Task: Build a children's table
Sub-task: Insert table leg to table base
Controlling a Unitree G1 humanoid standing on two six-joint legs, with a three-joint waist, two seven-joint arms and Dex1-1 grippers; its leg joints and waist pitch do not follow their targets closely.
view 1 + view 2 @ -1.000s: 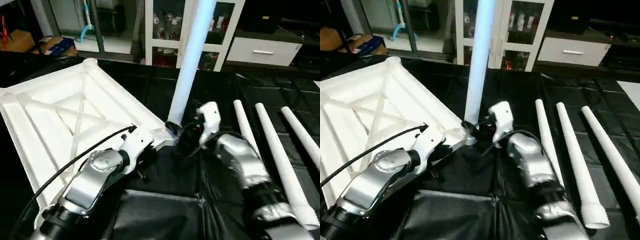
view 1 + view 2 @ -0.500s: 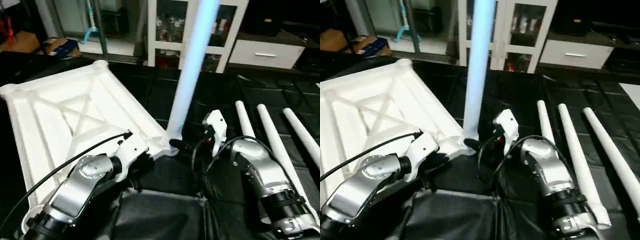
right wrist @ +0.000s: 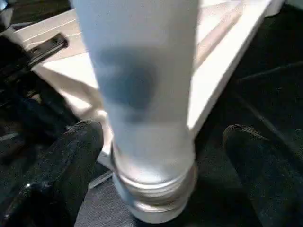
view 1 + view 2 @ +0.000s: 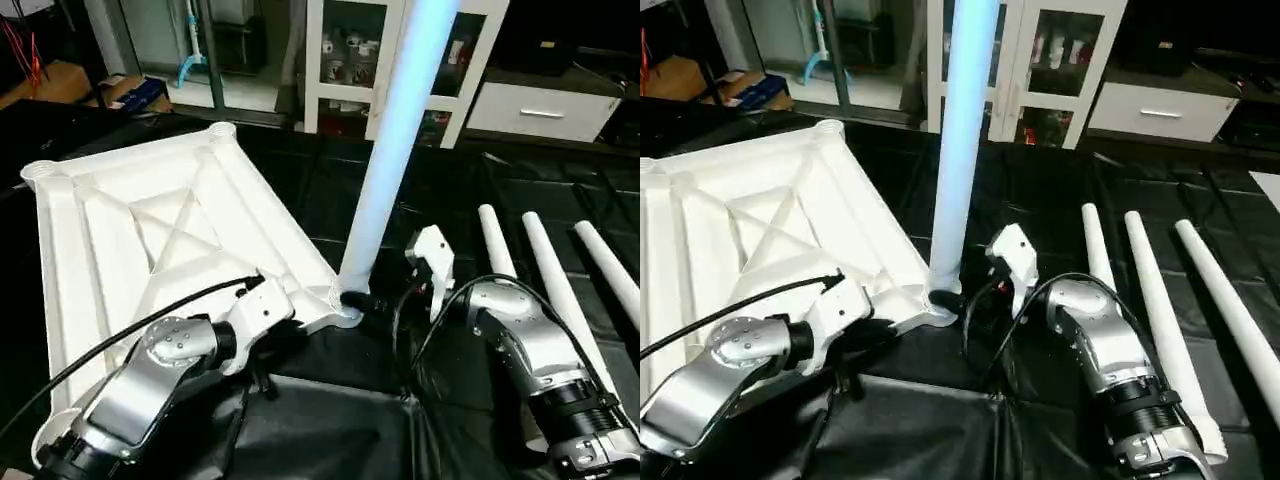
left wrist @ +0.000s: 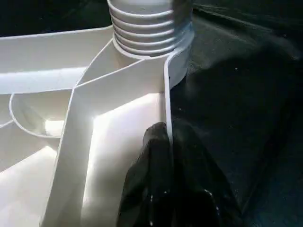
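Lying upside down on the black-covered table, the white table top shows its X-ribbed underside, with round sockets at its corners. One long white leg stands upright in the corner socket nearest the robot's middle, its threaded base sitting in the socket in the left wrist view.

The left arm reaches forward and inward from the lower left, its silver forearm angled toward that corner, a black cable arching over it. The left tool has its two black fingers pressed together on the thin outer wall of the top, just beside the socket with the leg; one finger lies inside the rim, the other outside on the dark cover.

The right arm comes in from the lower right, bent at the wrist so that its white hand housing turns toward the leg. The right tool stands wide apart, one black finger on each side of the leg's base. In the right wrist view both fingers are clear of the leg, with a gap on either side, so the leg stands between them unheld.

Three more white legs lie side by side on the black cover to the right of the right arm, narrow ends pointing away from the robot. A white glass-door cabinet and a white drawer unit stand behind the table.
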